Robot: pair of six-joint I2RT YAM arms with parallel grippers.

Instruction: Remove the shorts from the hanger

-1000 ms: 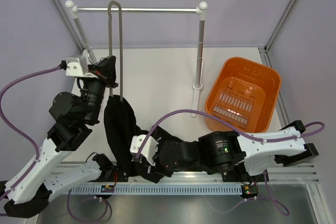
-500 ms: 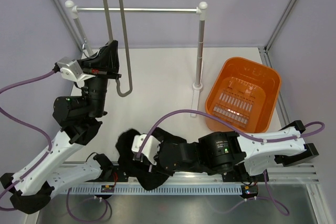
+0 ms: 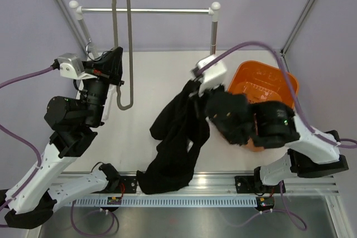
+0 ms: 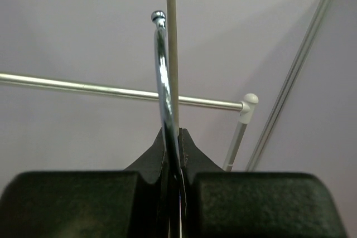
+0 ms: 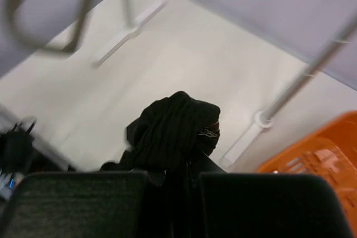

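Hanging from the right gripper (image 3: 194, 91), fingers clamped on them, the shorts (image 3: 177, 135) are held well apart from the hanger (image 3: 130, 43) | hanger is pinched upright in the closed left gripper (image 3: 116, 69).

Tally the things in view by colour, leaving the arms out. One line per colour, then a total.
Black: 1, the shorts
Grey: 1, the hanger
Orange: 1, the basket
Silver with white joints: 1, the clothes rail
Total: 4
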